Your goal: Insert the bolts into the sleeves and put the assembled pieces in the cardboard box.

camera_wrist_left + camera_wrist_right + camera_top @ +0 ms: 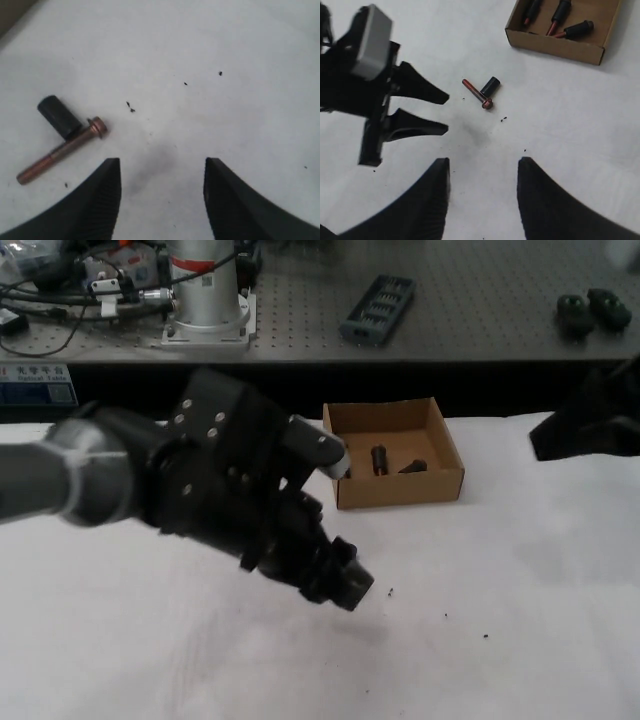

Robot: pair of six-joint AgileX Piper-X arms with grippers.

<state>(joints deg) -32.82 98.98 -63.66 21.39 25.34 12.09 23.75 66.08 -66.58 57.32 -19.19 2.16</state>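
Left end effector (160, 165) and right end effector (482, 162) both apart, empty. Bolt (60, 152) touches sleeve (59, 116) on table (225, 115); gripping one may roll the other away.

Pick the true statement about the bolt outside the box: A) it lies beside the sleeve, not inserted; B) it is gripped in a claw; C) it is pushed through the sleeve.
A: the bolt lies bare on the cloth, its head next to the sleeve.

Bare white cloth (560, 125) is seen all around the touching bolt (476, 93) and sleeve (490, 86). One side is occupied nearby by the left gripper (446, 113); the cardboard box (555, 45) is set well apart.
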